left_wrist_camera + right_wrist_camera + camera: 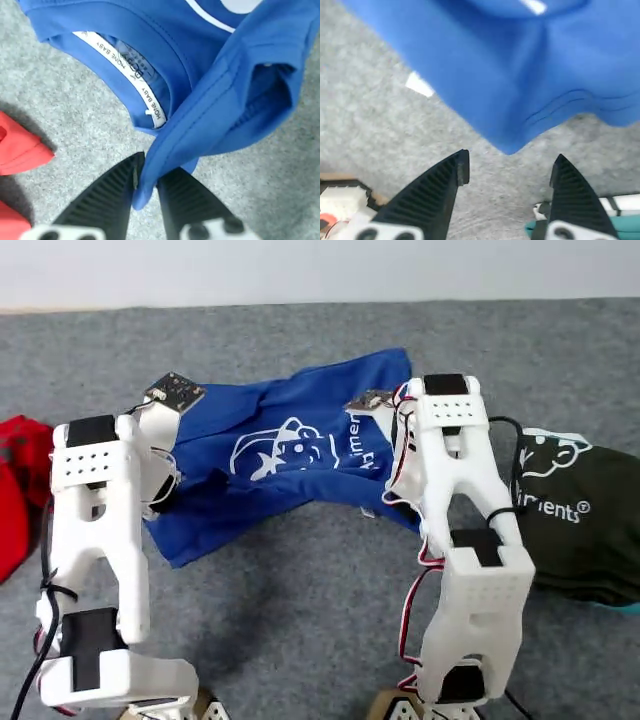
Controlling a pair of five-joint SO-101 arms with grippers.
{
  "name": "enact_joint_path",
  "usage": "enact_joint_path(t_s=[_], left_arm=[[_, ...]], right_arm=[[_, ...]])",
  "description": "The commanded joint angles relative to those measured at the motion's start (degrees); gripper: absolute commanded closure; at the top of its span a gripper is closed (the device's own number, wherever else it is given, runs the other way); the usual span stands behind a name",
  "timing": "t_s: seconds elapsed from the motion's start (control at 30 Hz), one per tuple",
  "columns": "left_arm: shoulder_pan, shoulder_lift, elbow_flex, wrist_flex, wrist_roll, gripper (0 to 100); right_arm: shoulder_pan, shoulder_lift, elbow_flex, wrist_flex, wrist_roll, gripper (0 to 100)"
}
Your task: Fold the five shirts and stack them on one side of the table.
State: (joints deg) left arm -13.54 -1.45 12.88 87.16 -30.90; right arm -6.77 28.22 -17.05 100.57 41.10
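L claw (148,172) is clamped on a fold of the blue shirt (290,455), fabric pinched right at the tips. The pinch pt is at the shirt's edge near the neck opening; the neck label (135,80) is just beyond it in the L wrist cam. The cloth hangs up off the grey table (300,600) there.

R claw (512,162) is apart, nothing between the fingers. The blue shirt's lower edge sits just ahead of the tips over the table; can't tell if it touches them. A small white tag (420,84) shows on the cloth nearby.

From the high cam, the blue shirt is mid-table and spread crooked, print side up, one corner pointing to the far side. It runs between the two arms: L arm (100,540) at its neck end, R arm (465,540) at the other end.

Red shirt (15,490) lies at the table's L edge, near the L arm and apart from the blue one. Its corner (20,150) also shows in the L wrist cam, beside the claw, not touching it.

Dark shirt (575,520) lies on the R side next to the R arm, print up, w/ a teal edge (620,606) poking out underneath. It's apart from the blue shirt.
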Motion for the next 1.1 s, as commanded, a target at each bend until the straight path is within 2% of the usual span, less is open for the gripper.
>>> enact_joint_path(t_s=[0.0, 0.23, 0.47, 0.73, 0.9, 1.07], left_arm=[[-0.5, -0.4, -1.6, -0.9, -0.1, 100], [-0.3, -0.4, -1.6, -1.0, -0.1, 100], [-0.5, -0.4, -1.6, -0.6, -0.1, 100], [-0.6, -1.1, -1.9, -0.5, -0.1, 100], [-0.3, -1.2, -3.4, 1.0, -0.1, 100], [-0.6, -2.7, -17.1, 8.9, 3.1, 100]], right_arm=[[-1.6, -4.9, 2.6, 2.3, 0.4, 73.0], [-4.4, 0.5, 3.3, -5.9, -1.5, 72.9], [-2.6, 10.2, 3.0, -13.8, -1.6, 73.6], [-2.1, 13.0, -5.3, -8.5, -1.3, 99.4], [-2.1, 12.6, -13.9, -1.4, 0.6, 98.7], [-2.1, 6.3, -25.8, 2.3, 1.7, 98.7]])
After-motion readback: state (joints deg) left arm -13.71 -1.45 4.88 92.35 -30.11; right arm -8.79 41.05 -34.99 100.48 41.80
